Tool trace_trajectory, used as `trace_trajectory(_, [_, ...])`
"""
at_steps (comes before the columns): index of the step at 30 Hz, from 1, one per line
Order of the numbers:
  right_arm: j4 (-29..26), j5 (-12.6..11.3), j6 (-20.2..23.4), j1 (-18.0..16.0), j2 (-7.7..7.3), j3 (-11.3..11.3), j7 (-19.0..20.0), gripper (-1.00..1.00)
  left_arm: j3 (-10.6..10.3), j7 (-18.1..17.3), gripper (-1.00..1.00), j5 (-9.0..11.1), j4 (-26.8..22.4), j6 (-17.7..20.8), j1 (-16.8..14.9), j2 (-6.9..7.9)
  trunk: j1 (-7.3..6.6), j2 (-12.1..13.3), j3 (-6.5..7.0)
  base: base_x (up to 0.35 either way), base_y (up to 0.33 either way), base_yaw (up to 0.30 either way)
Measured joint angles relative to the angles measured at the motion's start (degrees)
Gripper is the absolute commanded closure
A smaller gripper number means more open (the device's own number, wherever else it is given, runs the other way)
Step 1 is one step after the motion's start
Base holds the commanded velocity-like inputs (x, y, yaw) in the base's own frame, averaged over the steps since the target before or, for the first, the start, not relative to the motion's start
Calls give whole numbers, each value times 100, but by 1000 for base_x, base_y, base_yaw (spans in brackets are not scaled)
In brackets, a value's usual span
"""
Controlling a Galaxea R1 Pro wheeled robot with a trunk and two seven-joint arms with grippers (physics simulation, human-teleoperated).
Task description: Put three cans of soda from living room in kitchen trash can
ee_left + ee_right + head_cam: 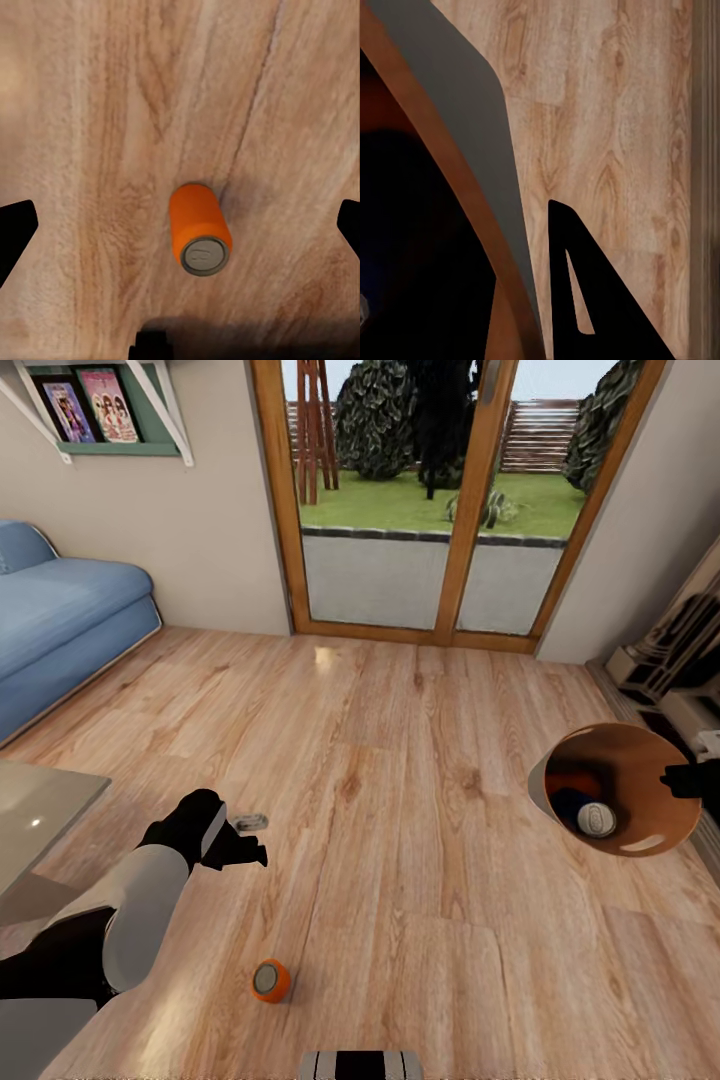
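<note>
One orange can of soda stands upright on the wood floor, near my base. The left wrist view looks straight down on this can of soda, with the black fingertips spread wide on either side and well above it. My left gripper hangs open over the floor, farther out than the can. At the right, my right gripper is shut on the rim of the tash can, which is off the floor and tilted toward me. Inside lie an orange can and a dark blue can with a silver top. In the right wrist view the tash can's grey wall runs beside one finger.
A blue sofa stands at the left and a glass table corner is beside my left arm. Wood-framed glass doors close the far wall. Low shelving lines the right wall. A small grey object lies on the floor by the left gripper.
</note>
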Motion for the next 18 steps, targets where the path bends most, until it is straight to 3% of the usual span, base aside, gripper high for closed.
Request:
trace_trajectory(10, [10, 3, 4, 0, -8, 1, -3, 100, 0, -2, -100, 7, -25, 0, 8, -4, 220, -401, -269, 0, 0, 0])
trace_trajectory(18, [11, 205, -1, 0, -2, 1, 2, 100, -8, -10, -100, 10, -28, 0, 10, -4, 396, -722, -484, 0, 0, 0])
